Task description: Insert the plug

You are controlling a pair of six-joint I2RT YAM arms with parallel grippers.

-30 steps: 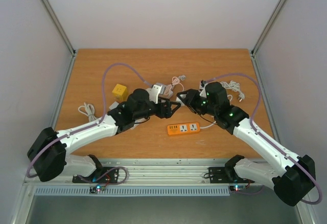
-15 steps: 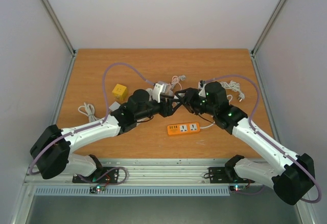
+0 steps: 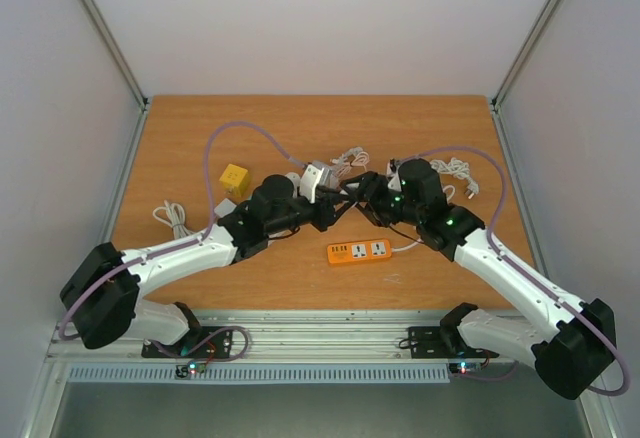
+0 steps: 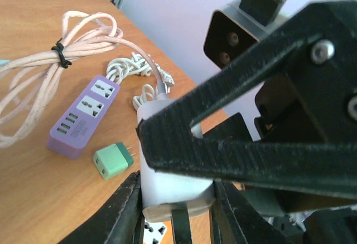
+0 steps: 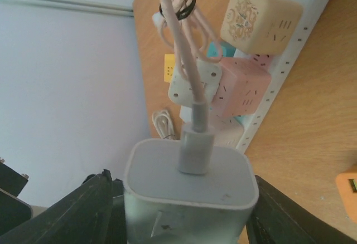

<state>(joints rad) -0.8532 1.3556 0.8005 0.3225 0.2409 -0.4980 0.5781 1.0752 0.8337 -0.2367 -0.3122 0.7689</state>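
The white plug (image 5: 189,188), a square charger block with a pale cable (image 5: 192,144) in its back, hangs in the air between both grippers over the table's middle (image 3: 350,196). My left gripper (image 4: 175,202) is shut on the plug (image 4: 173,183) from both sides, prongs pointing down. My right gripper (image 5: 189,213) flanks the same block, its fingers (image 5: 95,210) very close to the sides; I cannot see whether they still press on it. One right finger (image 4: 223,144) crosses the left wrist view. The orange power strip (image 3: 358,251) lies just in front of both grippers.
A white strip (image 5: 290,49) with pink (image 5: 242,88) and beige (image 5: 259,18) cube sockets lies behind the left gripper. A purple strip (image 4: 83,116), a green adapter (image 4: 111,160), coiled cables (image 3: 455,170), a yellow cube (image 3: 234,178) and a white cable coil (image 3: 172,218) surround them.
My left gripper has reached right to the plug held by the right gripper and closed on it. The right gripper's fingers have spread a little.
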